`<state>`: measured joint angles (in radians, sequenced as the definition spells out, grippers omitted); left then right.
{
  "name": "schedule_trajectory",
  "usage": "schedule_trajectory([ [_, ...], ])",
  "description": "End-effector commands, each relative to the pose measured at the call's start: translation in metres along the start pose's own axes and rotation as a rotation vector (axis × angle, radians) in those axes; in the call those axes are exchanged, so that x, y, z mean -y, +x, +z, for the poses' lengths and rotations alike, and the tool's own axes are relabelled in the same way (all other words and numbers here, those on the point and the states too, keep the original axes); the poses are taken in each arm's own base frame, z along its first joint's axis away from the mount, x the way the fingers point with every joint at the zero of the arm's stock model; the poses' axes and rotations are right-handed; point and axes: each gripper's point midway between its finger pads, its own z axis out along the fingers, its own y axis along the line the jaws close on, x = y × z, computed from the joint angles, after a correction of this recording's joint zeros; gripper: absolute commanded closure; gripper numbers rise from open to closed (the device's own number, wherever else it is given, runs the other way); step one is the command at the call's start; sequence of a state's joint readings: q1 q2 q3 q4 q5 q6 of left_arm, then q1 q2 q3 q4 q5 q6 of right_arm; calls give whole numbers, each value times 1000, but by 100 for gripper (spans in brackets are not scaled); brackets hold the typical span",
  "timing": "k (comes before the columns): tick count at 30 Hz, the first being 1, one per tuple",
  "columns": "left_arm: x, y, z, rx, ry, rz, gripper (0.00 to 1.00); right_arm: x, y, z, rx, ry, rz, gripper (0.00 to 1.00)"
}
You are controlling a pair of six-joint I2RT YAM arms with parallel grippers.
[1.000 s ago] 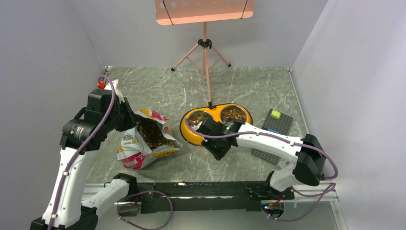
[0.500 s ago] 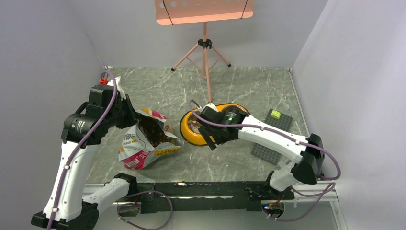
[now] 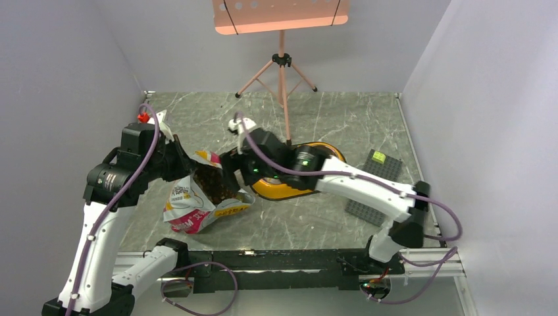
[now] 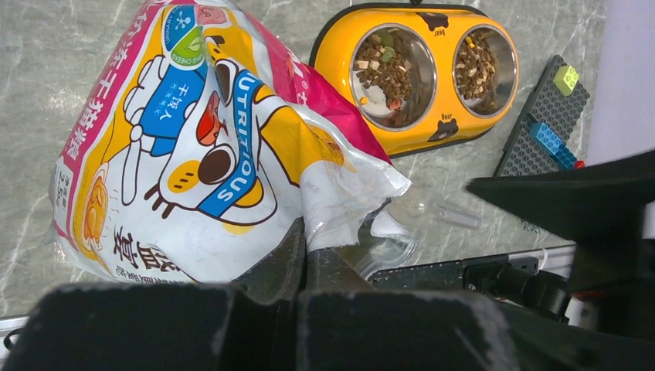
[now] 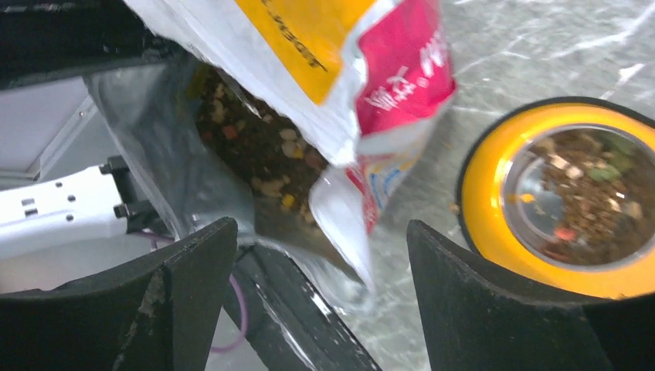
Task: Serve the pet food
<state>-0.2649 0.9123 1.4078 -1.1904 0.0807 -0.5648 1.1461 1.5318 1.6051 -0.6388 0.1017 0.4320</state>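
The white-and-yellow bag (image 3: pixel 197 204) lies tilted on the table with its mouth open, and brown pet food (image 3: pixel 212 181) shows inside. My left gripper (image 4: pixel 309 247) is shut on the torn top edge of the bag (image 4: pixel 178 139). My right gripper (image 3: pixel 231 164) hangs open just over the bag's mouth. In the right wrist view its fingers (image 5: pixel 193 294) flank the bag's lip, with kibble (image 5: pixel 263 158) just beyond and nothing held. The yellow feeder (image 4: pixel 432 124) has kibble in both steel bowls (image 4: pixel 386 66).
My right arm crosses over the feeder (image 3: pixel 309 187) in the top view. A grey studded baseplate (image 3: pixel 378 181) lies at the right. A clear plastic piece (image 4: pixel 440 212) rests on the table near the bag. A tripod stand (image 3: pixel 281 66) is at the back.
My right gripper opened and swung left, from above the feeder to the bag's mouth. The left gripper stayed shut on the bag, almost still.
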Motion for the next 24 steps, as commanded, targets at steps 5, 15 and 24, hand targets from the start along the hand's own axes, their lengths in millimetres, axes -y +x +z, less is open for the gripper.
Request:
schedule_trajectory([
  [5,52,-39,-36,177,250,0,100,-5,11,60,-32,164,72,39],
  [15,49,-39,-33,184,238,31,98,6,-39,46,131,218,3,100],
  [24,62,-78,-47,357,272,136,45,-3,-157,24,339,-81,-42,100],
])
